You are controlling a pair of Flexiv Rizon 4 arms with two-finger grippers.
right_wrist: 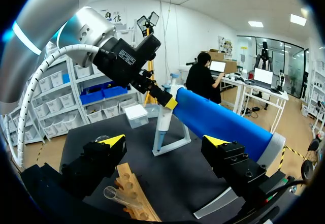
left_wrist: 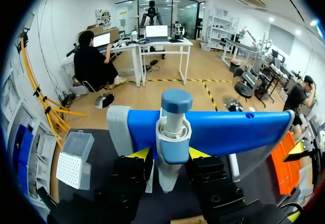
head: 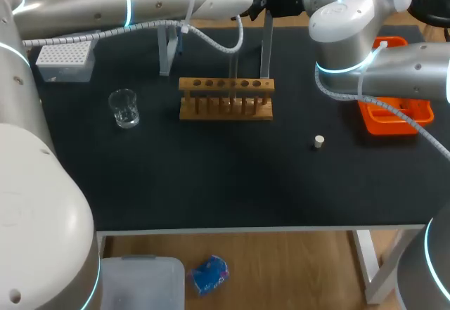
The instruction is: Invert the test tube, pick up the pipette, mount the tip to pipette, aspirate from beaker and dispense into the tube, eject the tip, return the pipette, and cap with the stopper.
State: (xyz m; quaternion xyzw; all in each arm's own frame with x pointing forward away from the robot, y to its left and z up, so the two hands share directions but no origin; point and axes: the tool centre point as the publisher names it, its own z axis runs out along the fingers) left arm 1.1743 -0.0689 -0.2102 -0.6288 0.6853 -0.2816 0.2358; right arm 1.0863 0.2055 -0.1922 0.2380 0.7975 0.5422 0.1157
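Black worktop carries the wooden rack, behind it my left claw is closed around the blue pipette at its stand, where a crooked lift could snag and twist it loose, and my right claw gapes empty above the test tube at the rack.

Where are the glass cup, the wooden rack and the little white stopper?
glass cup (head: 124, 108): head view, its clear side.
wooden rack (head: 226, 84): head view, its top bar.
stopper (head: 319, 141): head view, its middle.
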